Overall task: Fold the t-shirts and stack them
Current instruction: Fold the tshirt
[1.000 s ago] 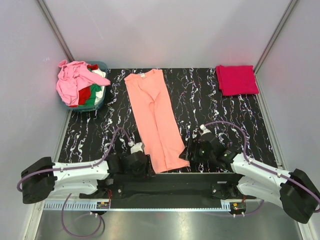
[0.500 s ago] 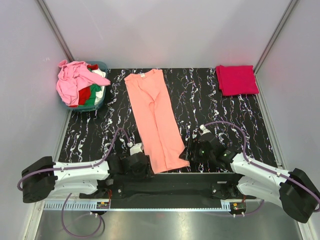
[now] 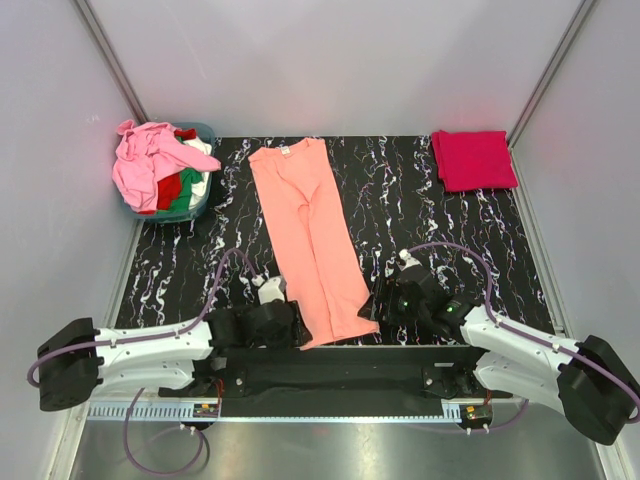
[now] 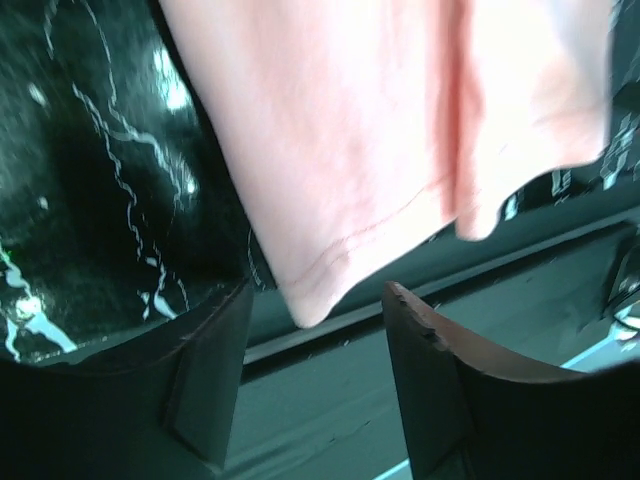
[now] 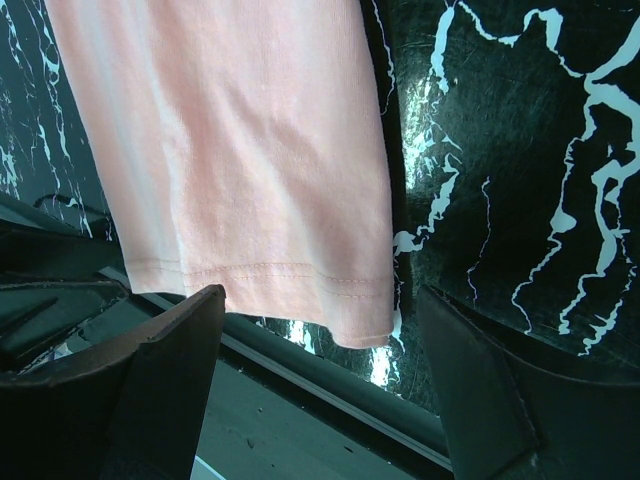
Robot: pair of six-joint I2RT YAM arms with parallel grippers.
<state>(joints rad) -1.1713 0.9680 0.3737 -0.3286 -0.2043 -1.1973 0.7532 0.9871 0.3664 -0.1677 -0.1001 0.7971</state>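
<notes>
A salmon-orange t-shirt [image 3: 310,240], folded into a long strip, lies along the middle of the table [image 3: 430,230]; left gripper [image 4: 315,390] and right gripper [image 5: 320,390] hang spread open, empty, at its near hem corners; each should probably pinch every layer squarely before lifting together.

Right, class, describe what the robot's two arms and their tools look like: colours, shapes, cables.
The left arm and right arm both have white links between bulky black joints. A pale purple cable loops along each. The left tool and right tool each have two broad, flat, dark fingers.
</notes>
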